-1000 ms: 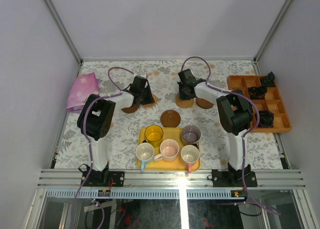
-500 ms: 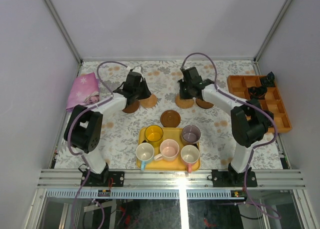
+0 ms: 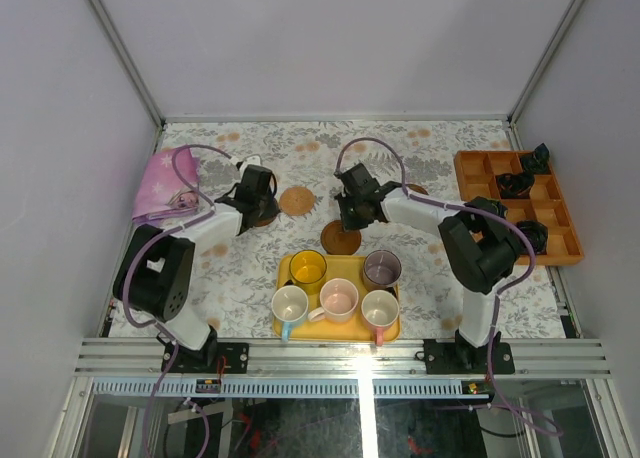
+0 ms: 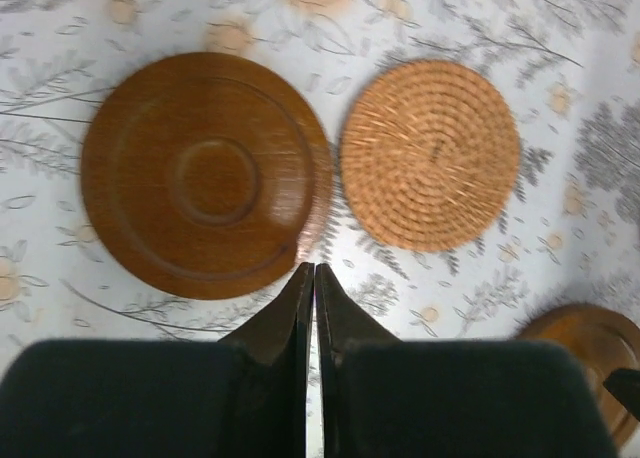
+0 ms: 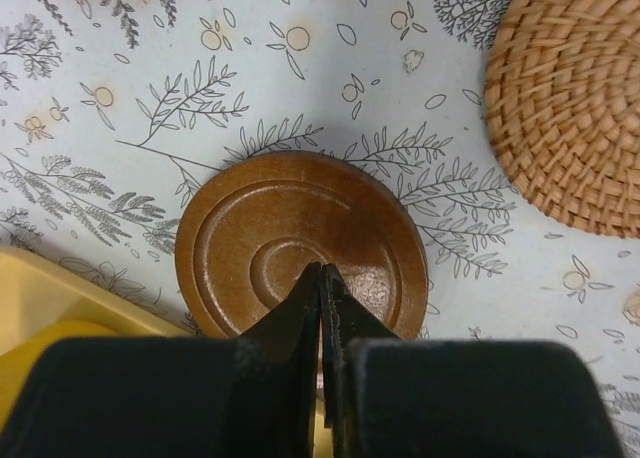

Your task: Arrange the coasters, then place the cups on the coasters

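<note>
Your left gripper (image 4: 310,270) has its 2 jaws pressed together, with nothing between them. The tips sit at the near rim of the left dark coaster (image 4: 205,173). Just beside this one lies the middle tan coaster (image 4: 430,168), a woven one, with only a narrow gap between the 2.

Your right gripper (image 5: 320,270) is also closed flat and empty. Its tips are over the centre dark coaster (image 5: 270,228), near the inner ring. The right tan coaster (image 5: 575,98) lies apart from it, and a corner of the yellow tray (image 5: 50,298) is just beside it.

From above, a brown patch (image 3: 415,190) behind your right arm is perhaps the 5th coaster; the arm covers most of it.

All 5 cups stand on the tray: the yellow cup (image 3: 307,268) and the grey-purple cup (image 3: 382,269) in the far row, and the white-and-blue cup (image 3: 290,304), the pink cup (image 3: 339,298) and the white-and-pink cup (image 3: 380,308) in the near row.

A pink cloth (image 3: 165,183) lies at the far left, and an orange divided box (image 3: 515,203) at the right.
</note>
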`<state>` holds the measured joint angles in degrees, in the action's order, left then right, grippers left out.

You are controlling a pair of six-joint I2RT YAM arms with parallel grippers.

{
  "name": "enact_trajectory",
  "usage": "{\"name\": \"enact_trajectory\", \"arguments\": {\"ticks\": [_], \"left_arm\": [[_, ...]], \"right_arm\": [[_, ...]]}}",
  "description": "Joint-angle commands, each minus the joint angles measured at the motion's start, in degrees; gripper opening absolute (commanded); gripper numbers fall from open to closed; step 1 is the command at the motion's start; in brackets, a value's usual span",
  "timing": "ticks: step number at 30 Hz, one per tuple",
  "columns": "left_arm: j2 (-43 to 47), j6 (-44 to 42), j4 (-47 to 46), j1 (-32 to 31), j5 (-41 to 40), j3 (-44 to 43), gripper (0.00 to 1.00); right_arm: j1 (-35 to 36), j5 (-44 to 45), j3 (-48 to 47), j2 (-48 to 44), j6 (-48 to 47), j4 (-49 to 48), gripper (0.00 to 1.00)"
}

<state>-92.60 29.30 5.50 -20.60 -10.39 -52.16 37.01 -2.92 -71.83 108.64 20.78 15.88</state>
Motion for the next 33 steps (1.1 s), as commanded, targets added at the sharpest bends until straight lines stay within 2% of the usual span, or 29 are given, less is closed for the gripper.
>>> {"name": "enact_trajectory", "arguments": {"ticks": [1,16,33], "left_arm": [[-0.8,1.7,1.0,3.8,-2.9,-0.4,0.01],[-11.1,2.0,-1.3,8.5,8.4,-5.0,0.01],[-18.1,3.2,-1.1,12.9,10.0,-11.4,0.01]], "right_arm": [[0.4,-2.2,-2.8,3.1,0.0,-1.7,0.00],[0.4,2.1,-15.7,14.7,-0.7,2.9,0.00],[-1.4,5.2,-30.0,22.3,-3.9,5.3,0.00]]}}
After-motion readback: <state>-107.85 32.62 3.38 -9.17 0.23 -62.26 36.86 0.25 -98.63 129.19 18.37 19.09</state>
